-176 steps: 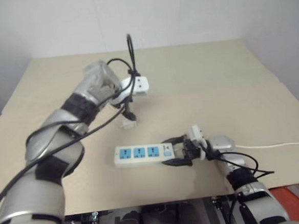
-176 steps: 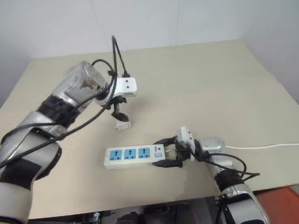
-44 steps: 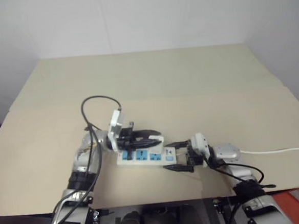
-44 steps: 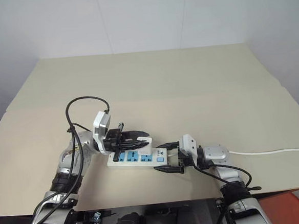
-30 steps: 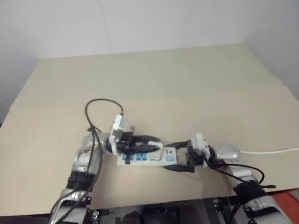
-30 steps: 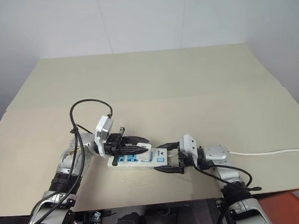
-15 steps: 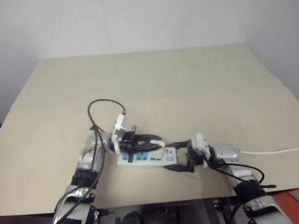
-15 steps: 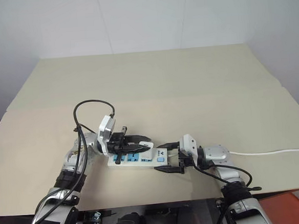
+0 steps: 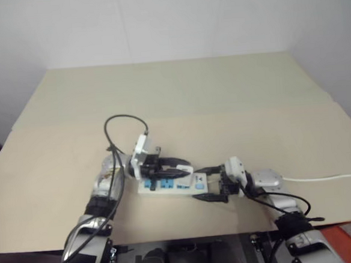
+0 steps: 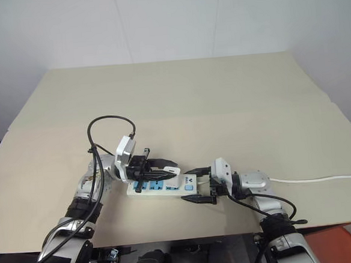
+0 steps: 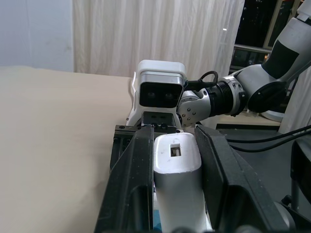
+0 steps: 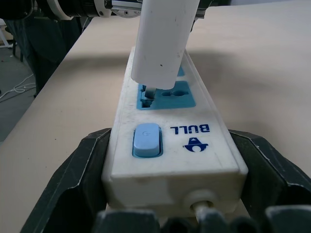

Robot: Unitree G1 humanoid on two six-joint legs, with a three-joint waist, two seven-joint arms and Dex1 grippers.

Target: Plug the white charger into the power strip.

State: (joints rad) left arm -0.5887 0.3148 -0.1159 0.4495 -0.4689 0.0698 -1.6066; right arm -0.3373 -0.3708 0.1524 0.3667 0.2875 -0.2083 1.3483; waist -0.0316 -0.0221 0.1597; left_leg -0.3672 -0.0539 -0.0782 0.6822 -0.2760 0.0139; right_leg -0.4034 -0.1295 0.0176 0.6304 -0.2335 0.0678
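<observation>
Insertion is happening: the left gripper (image 11: pixel 172 194) is clamping the charger (image 12: pixel 163 41), prongs entering the nearest blue socket of the strip (image 12: pixel 172 145), which the right gripper (image 10: pixel 197 186) is bracing on the table (image 10: pixel 222 104). Next, a straight downward push.

1. I see a beige desk (image 9: pixel 222 104) against a white wall.
2. The power strip (image 9: pixel 170 186) lies near the desk's front edge.
3. My left tool (image 9: pixel 181 167) is clamped on the white charger (image 9: pixel 184 169), over the strip's blue sockets.
4. My right tool (image 9: pixel 204 183) straddles the strip's switch end, its thin white cord (image 9: pixel 329 177) running right.
</observation>
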